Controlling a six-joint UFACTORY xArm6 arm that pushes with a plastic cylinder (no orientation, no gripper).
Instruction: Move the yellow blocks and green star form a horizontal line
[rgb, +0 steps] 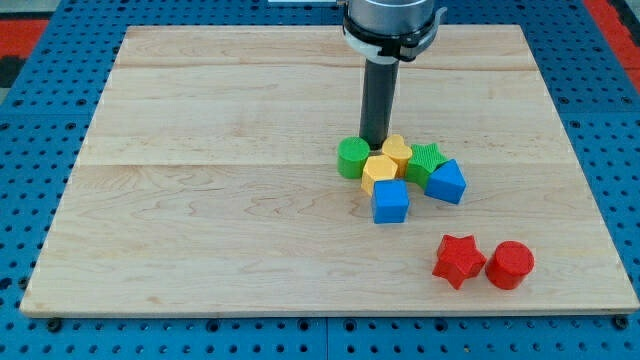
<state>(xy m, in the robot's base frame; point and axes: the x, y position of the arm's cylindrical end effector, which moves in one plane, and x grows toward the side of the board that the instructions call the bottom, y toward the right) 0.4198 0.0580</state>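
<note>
Two yellow blocks sit touching near the board's middle: one (397, 150) at the back and one (379, 171) just in front of it. The green star (425, 161) lies against their right side. A green cylinder (353, 157) touches them on the left. My tip (374, 146) stands just behind the cluster, between the green cylinder and the back yellow block, close to or touching both.
Two blue blocks adjoin the cluster: one (390, 201) in front of the yellow blocks, one (446, 181) right of the green star. A red star (459, 260) and a red cylinder (511, 265) lie at the lower right. The wooden board (200, 200) rests on a blue pegboard.
</note>
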